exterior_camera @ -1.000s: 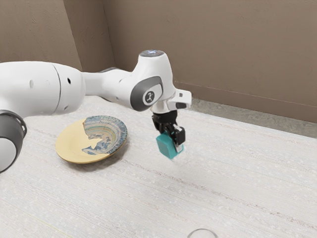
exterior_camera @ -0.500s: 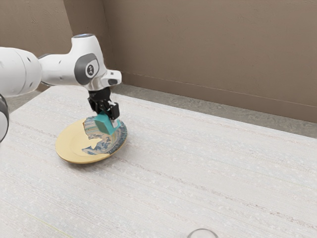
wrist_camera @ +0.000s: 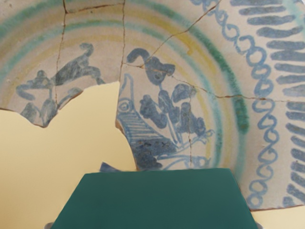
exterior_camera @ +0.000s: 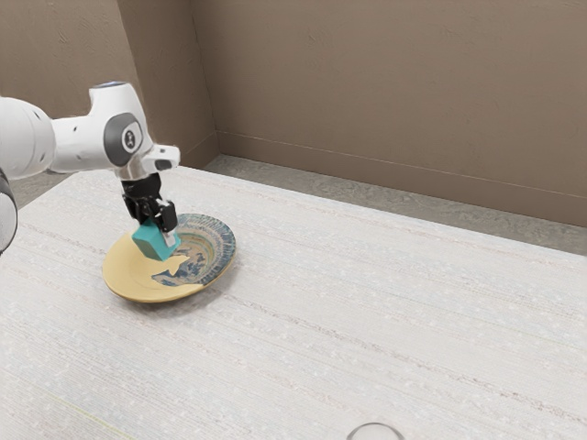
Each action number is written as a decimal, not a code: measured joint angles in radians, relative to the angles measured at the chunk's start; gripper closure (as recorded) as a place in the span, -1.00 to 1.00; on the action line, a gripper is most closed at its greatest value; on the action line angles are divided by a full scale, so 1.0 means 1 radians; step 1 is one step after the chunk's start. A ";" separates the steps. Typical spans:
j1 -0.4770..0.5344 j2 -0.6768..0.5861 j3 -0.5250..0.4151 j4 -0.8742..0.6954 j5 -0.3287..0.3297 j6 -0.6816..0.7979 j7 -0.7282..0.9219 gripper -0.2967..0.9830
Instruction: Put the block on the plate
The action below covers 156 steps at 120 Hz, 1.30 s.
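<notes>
Exterior view: note a round, pale emblem (exterior_camera: 130,140) on the dark joint cover (exterior_camera: 113,138) of the white arm (exterior_camera: 81,144), close above the wrist. Read as a small dark figure on a light disc; too small to make out as letter, number or brand name. Wrist view: read no lettering, numerals or label. Record legible text in both views as none.

Dark teal block (wrist_camera: 155,200) close to me; beyond it I observe the plate (wrist_camera: 52,162): blue figures, green rings, cracks, plain yellow area.
</notes>
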 joint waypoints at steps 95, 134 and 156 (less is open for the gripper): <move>-0.020 -0.047 -0.005 -0.009 -0.009 -0.006 0.121 -0.49; -0.268 -0.286 -0.118 0.006 0.055 -0.168 0.169 -0.52; -0.219 -0.384 -0.259 0.070 0.122 -0.293 0.201 -0.53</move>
